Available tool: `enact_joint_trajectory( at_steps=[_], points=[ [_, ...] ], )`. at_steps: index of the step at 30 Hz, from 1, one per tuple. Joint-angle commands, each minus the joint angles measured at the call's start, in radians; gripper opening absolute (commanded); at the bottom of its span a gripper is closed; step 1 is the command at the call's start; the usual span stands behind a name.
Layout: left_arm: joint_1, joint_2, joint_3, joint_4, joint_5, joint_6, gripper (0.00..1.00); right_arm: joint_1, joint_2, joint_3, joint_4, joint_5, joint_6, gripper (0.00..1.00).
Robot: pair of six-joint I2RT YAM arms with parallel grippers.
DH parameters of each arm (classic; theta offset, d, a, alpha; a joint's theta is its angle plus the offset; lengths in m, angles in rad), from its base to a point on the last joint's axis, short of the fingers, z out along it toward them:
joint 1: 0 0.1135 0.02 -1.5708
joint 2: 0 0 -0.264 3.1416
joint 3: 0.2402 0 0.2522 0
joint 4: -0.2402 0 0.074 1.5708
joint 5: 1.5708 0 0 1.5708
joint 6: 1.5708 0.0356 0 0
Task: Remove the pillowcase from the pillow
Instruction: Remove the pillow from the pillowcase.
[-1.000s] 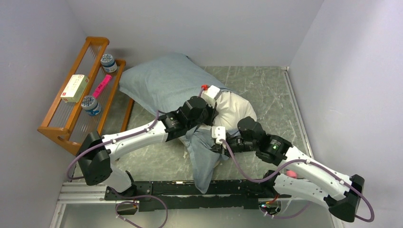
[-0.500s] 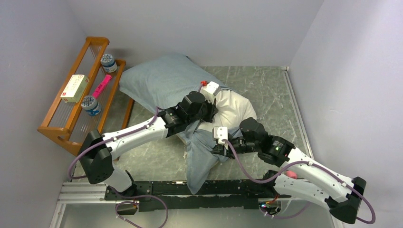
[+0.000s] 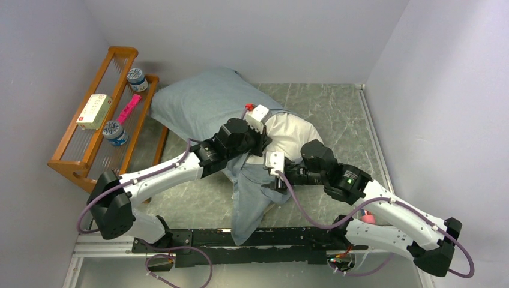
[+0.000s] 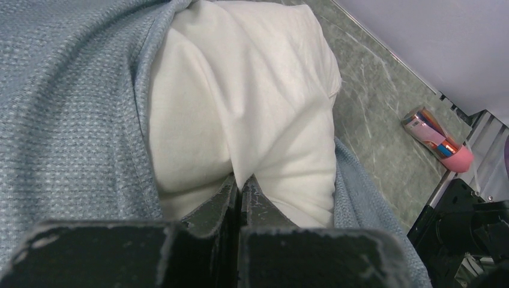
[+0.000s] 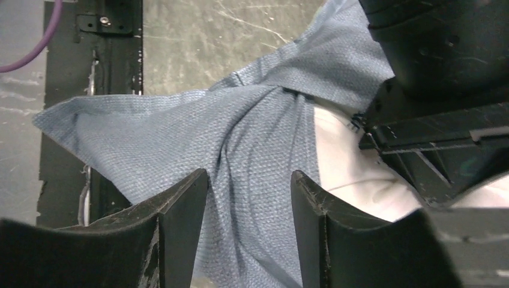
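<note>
The grey-blue pillowcase (image 3: 201, 105) still covers the far left part of the white pillow (image 3: 294, 133), whose right end is bare. My left gripper (image 3: 266, 143) is shut, pinching a fold of the white pillow (image 4: 240, 90) at its tips (image 4: 241, 180), with the pillowcase (image 4: 72, 90) bunched to the left. My right gripper (image 3: 271, 182) is open just above the loose end of the pillowcase (image 5: 228, 132), which trails to the near rail. Cloth lies under the gap (image 5: 249, 177) but the fingers do not press it. The pillow (image 5: 348, 171) shows at the right.
A wooden rack (image 3: 90, 162) with two jars, a box and a pink item stands at the left wall. A pink-capped tube (image 3: 367, 219) lies by the right arm's base, the same tube (image 4: 437, 139) showing on the table. A black rail (image 3: 198, 240) runs along the near edge.
My right gripper has opened and let go of the pillowcase end, which now lies slack toward the rail. The left arm has barely moved, still pinching the pillow.
</note>
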Motion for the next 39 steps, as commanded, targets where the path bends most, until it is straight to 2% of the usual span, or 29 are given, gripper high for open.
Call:
enact_joint_trajectory(
  at_steps=[1, 11, 23, 28, 31, 34, 39],
  points=[
    [0.037, -0.055, -0.01, 0.095, -0.044, 0.064, 0.05, 0.003, -0.011, 0.046, 0.039, 0.064, -0.013, 0.59],
    [0.037, -0.08, -0.022, 0.076, -0.007, 0.079, 0.05, -0.025, 0.058, 0.029, 0.067, 0.064, 0.013, 0.62],
    [0.037, -0.08, -0.021, 0.067, 0.029, 0.083, 0.05, -0.095, 0.118, -0.004, 0.095, -0.015, 0.026, 0.64],
    [0.036, -0.075, -0.011, 0.062, 0.003, 0.088, 0.05, -0.095, 0.119, -0.004, 0.03, -0.218, 0.008, 0.5],
    [0.036, -0.062, 0.01, 0.06, -0.01, 0.092, 0.05, -0.095, 0.122, -0.001, -0.021, -0.314, 0.001, 0.33],
    [0.037, -0.051, 0.033, 0.069, -0.026, 0.09, 0.05, -0.095, 0.129, 0.005, -0.087, -0.359, -0.006, 0.18],
    [0.038, -0.008, 0.095, 0.045, -0.076, 0.09, 0.05, -0.094, 0.123, 0.004, -0.128, -0.414, -0.009, 0.03]
  ],
)
